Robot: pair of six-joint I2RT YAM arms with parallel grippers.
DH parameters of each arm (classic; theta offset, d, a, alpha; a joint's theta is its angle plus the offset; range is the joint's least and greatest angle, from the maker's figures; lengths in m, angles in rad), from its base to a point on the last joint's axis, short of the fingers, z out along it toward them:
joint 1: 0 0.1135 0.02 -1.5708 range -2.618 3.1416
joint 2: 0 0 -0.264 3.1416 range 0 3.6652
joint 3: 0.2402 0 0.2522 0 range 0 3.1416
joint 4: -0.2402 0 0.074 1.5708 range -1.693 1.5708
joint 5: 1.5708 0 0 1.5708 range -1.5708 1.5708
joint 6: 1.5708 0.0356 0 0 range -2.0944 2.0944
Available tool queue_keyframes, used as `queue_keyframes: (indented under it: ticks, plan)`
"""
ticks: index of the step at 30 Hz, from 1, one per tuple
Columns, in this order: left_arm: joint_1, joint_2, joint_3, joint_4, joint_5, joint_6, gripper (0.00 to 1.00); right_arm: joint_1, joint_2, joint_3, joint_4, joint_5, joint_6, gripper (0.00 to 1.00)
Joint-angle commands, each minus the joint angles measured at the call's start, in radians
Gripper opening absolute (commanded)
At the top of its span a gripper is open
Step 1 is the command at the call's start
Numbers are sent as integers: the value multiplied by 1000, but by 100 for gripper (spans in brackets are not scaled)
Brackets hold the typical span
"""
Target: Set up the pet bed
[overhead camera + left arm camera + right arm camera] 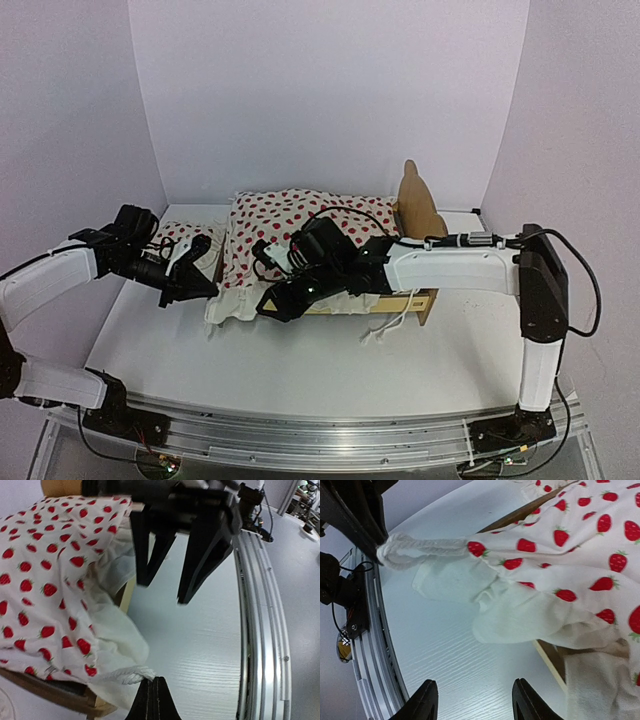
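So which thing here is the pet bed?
On the white table, find the strawberry-print blanket. The pet bed is the frame mostly buried under it, its headboard rising at the far right corner. It is the only pale wooden thing there.

blanket (290, 225) on bed (418, 300); pillow (178, 236) apparently left

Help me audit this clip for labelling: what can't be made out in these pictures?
- Light plywood pet bed: base and most rails, all views, covered by the white strawberry-print blanket.
- Small strawberry-print pillow: top view, partly behind the left arm.
- Left end effector: left wrist view, fingers cut off by the bottom edge; shut on the blanket's white cord loop.
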Motion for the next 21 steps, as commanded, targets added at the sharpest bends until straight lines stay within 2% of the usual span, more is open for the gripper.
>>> queue_keyframes:
  ticks: [1,5,11,13,16,21]
  plan:
    - [-66,14,85,-9,71,-148,0,13,-12,-6,163,-92,30,53]
    - [-102,43,118,25,84,-237,0,12,-12,-44,307,-120,61,52]
    - [-112,81,156,115,132,-456,0,12,-6,-67,393,-96,94,50]
    - [-112,93,163,149,155,-527,0,12,2,-68,391,-32,98,50]
    - [-112,95,167,185,156,-572,0,13,19,-82,369,136,73,56]
    - [-111,100,177,170,119,-549,0,12,90,-48,321,281,14,62]
